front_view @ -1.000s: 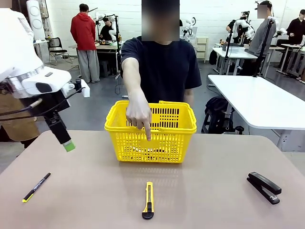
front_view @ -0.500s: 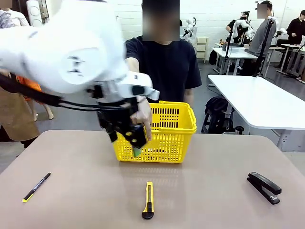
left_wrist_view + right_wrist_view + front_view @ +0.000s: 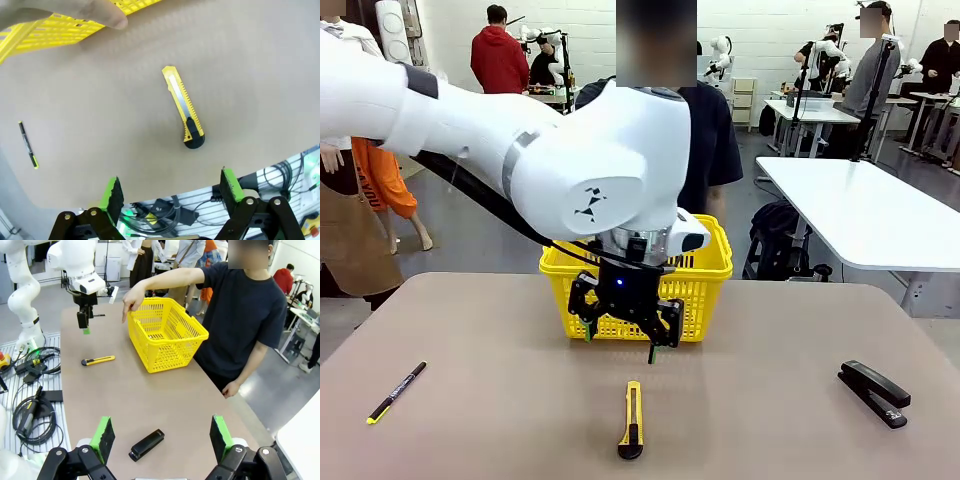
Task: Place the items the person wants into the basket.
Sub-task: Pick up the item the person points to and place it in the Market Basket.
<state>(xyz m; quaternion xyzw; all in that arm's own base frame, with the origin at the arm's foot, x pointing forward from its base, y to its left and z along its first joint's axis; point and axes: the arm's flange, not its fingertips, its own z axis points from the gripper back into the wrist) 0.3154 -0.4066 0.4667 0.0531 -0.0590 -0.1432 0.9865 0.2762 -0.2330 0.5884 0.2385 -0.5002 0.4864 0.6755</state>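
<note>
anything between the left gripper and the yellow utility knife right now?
Nothing visible. The left gripper hangs open above the utility knife, and the left wrist view shows a clear line down to it. The person's hand is off by the basket rim, outside that path.

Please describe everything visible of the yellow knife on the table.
The knife is a slim yellow utility cutter, plastic by its look, with a black rounded end and a pale strip along its ribbed body. It lies flat on the brown table, in front of the basket, black end toward the robot. Only the table touches it; the open left tool hangs over the table near it.
</note>
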